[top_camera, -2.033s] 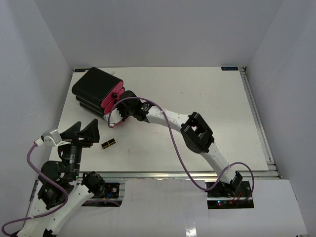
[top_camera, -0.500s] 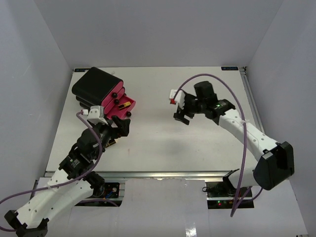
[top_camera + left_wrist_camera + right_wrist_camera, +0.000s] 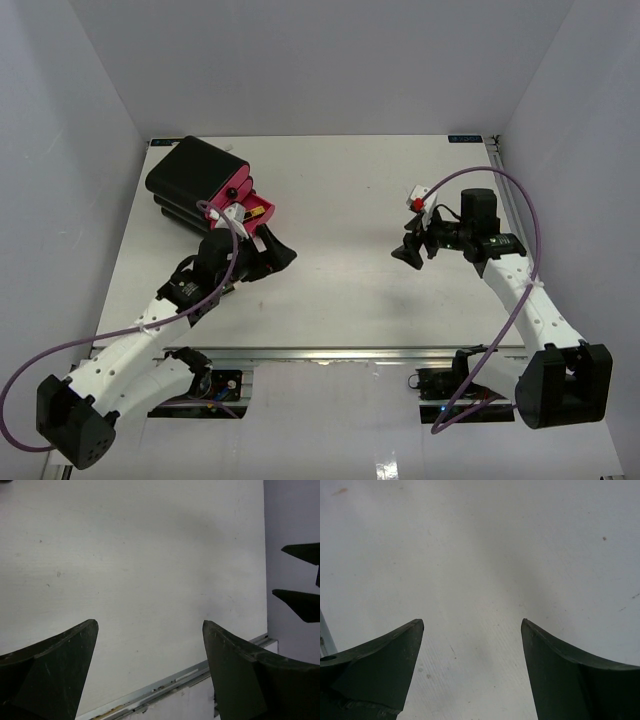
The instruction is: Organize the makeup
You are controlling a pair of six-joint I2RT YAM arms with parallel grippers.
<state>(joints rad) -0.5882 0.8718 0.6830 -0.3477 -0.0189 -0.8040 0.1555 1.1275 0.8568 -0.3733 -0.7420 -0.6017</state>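
The black-and-pink case (image 3: 196, 178) stands open at the far left, its pink trays (image 3: 238, 196) fanned out. A gold-and-black lipstick (image 3: 256, 212) lies in the lowest pink tray. Other makeup is hidden or out of view. My left gripper (image 3: 277, 254) is open and empty just right of the trays; its wrist view shows only bare table between the fingers (image 3: 150, 625). My right gripper (image 3: 408, 251) is open and empty over the table right of the middle, with nothing between its fingers (image 3: 472, 622).
White walls enclose the table (image 3: 340, 290) on three sides. A metal rail (image 3: 515, 230) runs along the right edge. In the left wrist view the table's edge rail (image 3: 190, 674) shows, with the right gripper's fingertips (image 3: 300, 599) at far right.
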